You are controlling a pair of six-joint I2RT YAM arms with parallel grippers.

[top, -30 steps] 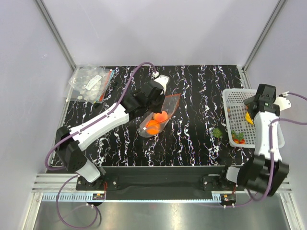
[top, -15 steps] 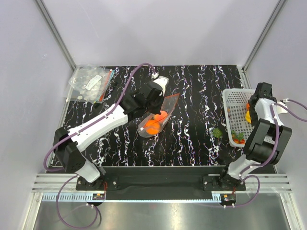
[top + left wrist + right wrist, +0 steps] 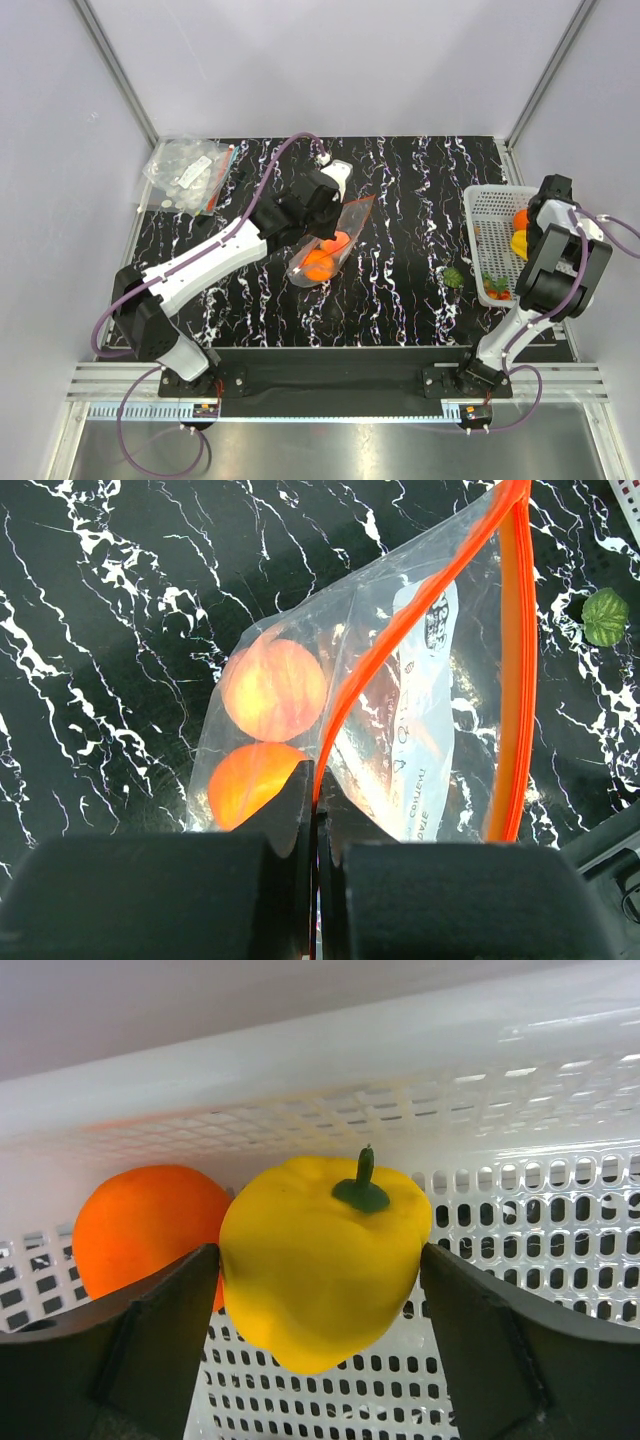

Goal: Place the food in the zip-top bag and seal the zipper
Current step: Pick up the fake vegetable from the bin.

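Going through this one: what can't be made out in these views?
Right wrist view: whether the right gripper presses the yellow pepper or only flanks it; its fingers' edges hide the contact.
Top view: the small things at the basket's near end, too small to name.
Left wrist view: the orange fruit in the bag, partly hidden behind the left gripper pinching the bag's rim.

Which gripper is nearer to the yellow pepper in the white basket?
Right. The right gripper has its fingers on either side of the yellow pepper; the left gripper is far across the table, shut on the bag.
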